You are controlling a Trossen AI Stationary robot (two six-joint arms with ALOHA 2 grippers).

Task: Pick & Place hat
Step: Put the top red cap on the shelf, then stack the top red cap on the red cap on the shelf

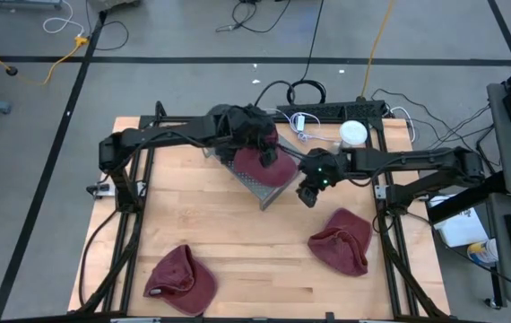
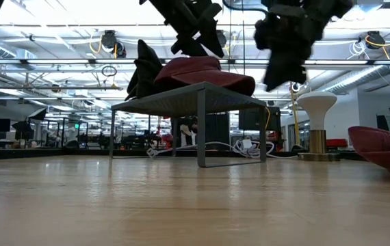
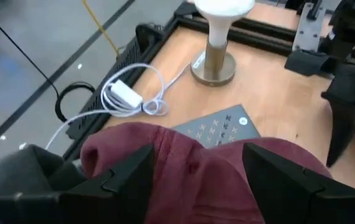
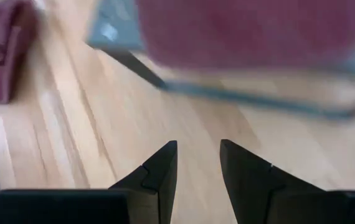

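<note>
A maroon hat (image 1: pixel 264 166) lies on a grey perforated metal rack (image 1: pixel 272 190) at the table's far middle, beside a dark grey cloth (image 2: pixel 144 68). My left gripper (image 3: pixel 196 152) is open just above the hat and slants down, one finger on either side of the crown (image 3: pixel 190 174). My right gripper (image 1: pixel 307 193) hangs in the air to the right of the rack, clear of it. Its fingers (image 4: pixel 198 146) are open by a narrow gap with nothing between them. My left gripper stands astride the hat's crown (image 3: pixel 165 155), coming from above and slanting toward the table's far right. I cannot tell whether its fingers touch the cloth. The hat rests on the rack's top.
Two more maroon hats lie on the table, one near left (image 1: pixel 181 280) and one near right (image 1: pixel 342 240). A white-topped stand (image 1: pixel 352 134) and a white cable with its plug (image 3: pixel 124 96) sit at the far edge. Bare wood lies in the table's middle.
</note>
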